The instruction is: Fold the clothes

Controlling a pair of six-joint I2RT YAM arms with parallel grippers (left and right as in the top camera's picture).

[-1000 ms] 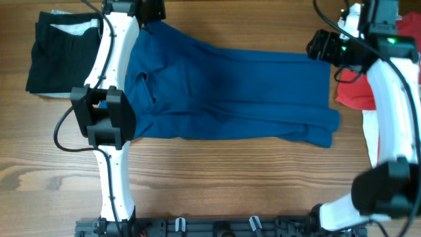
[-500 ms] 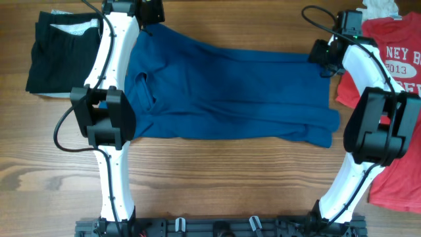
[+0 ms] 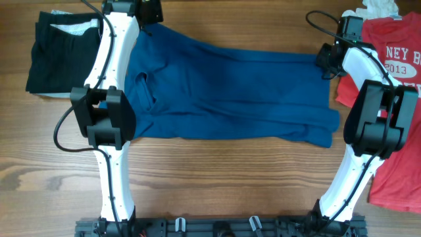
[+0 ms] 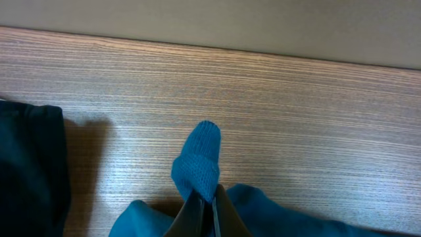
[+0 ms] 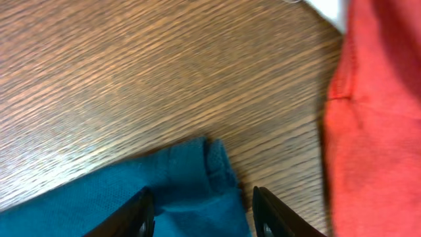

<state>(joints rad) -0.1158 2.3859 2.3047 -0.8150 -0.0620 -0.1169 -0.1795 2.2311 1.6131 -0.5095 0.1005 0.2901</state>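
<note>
Wooden table (image 3: pixel 217 174), dark blue shirt (image 3: pixel 230 92) spread flat, left gripper (image 4: pixel 205 201) pinching far-left edge, right gripper (image 5: pixel 202 210) agape over far-right corner near red T-shirt (image 3: pixel 395 72)

shirt (image 3: pixel 230 92) centre | folded garment (image 3: pixel 56 66) left, perhaps touching | T-shirt (image 3: pixel 409 66) right

1 overhead, 2 close on shirt (image 3: pixel 223 92)

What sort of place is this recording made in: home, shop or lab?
Probably a robot lab workbench, not a home: a left arm and right arm mounted at the edge of a wooden table, a blue shirt spread between them, a red T-shirt and black folded garment at the sides.
</note>
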